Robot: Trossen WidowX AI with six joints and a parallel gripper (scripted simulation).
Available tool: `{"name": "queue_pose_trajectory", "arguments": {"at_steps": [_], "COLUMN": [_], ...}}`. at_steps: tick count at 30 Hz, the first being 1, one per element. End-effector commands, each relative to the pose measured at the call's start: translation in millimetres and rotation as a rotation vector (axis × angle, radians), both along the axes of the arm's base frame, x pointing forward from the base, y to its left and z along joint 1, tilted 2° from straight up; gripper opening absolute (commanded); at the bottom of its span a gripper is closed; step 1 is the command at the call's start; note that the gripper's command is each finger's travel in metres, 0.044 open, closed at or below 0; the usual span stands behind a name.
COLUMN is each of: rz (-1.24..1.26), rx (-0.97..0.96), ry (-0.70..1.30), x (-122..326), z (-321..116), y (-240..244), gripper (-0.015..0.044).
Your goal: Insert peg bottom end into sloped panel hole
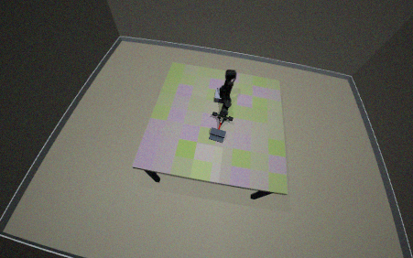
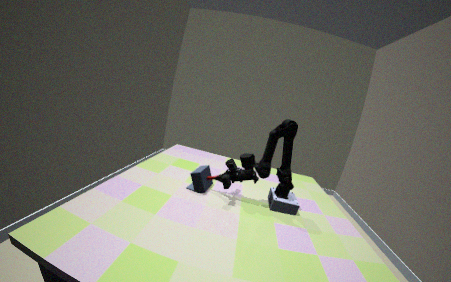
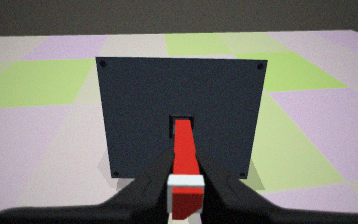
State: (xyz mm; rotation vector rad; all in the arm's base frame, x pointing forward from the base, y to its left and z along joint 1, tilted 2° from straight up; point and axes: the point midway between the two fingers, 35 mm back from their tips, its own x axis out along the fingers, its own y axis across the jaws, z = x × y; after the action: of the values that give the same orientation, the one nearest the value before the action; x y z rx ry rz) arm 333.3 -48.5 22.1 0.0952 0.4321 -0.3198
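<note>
A red peg (image 3: pixel 184 147) (image 2: pixel 212 177) (image 1: pixel 219 126) with a pale band near its rear end points away from my gripper toward the panel. My gripper (image 3: pixel 183 153) (image 2: pixel 218 178) (image 1: pixel 221 121) is shut on the peg. The dark blue-grey panel (image 3: pixel 137 105) (image 2: pixel 201 179) (image 1: pixel 217 134) faces the gripper. Its square hole (image 3: pixel 171 125) shows around the peg's far end in the wrist view, with the left and upper edges visible. The peg's tip is at the hole's mouth; whether it is inside is hard to tell. The peg covers the hole's lower right part.
The patchwork table top (image 1: pixel 252 128) (image 2: pixel 200 240) lies under the panel and the arm. The arm's base (image 2: pixel 283 202) stands behind the gripper. Small dark screws sit at the panel's corners. The arm's forearm hangs low over the table in front of the panel's front face.
</note>
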Motion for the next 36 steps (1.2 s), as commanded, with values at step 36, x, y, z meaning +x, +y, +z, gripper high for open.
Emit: {"name": "queue_pose_trajectory", "arguments": {"at_steps": [36], "rz": [0.005], "rx": [0.000], "ry": [-0.001], "x": [18], "z": [-9], "y": [-4], "gripper": [0.0000]}}
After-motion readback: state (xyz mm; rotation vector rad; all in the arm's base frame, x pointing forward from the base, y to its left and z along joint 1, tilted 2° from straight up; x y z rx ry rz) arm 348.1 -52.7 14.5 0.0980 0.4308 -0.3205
